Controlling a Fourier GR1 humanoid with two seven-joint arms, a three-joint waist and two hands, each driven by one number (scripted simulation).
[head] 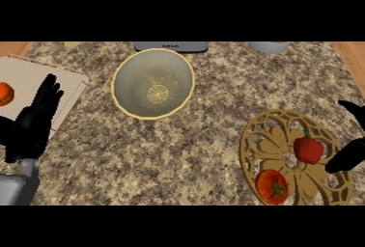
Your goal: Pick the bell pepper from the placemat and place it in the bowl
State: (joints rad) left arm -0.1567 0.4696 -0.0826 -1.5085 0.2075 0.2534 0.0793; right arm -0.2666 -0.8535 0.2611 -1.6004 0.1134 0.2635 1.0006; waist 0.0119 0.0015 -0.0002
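Observation:
A red bell pepper point(309, 149) with a green stem lies on the round golden openwork placemat point(265, 135) at the lower right. My right hand point(347, 157) comes in from the right edge; its thumb reaches the pepper's right side and a finger shows higher up, spread apart. The hand is open and holds nothing. The grey-green bowl with a golden rim point(128, 72) sits at the upper middle of the counter. My left hand point(34, 123) rests open at the left edge, fingers pointing up.
A red tomato point(272, 186) lies on the placemat just below the pepper. A pale cutting board point(28, 75) with an orange fruit point(4, 93) lies at the far left. A grey appliance point(171, 46) and a white cup point(270, 47) stand at the back edge.

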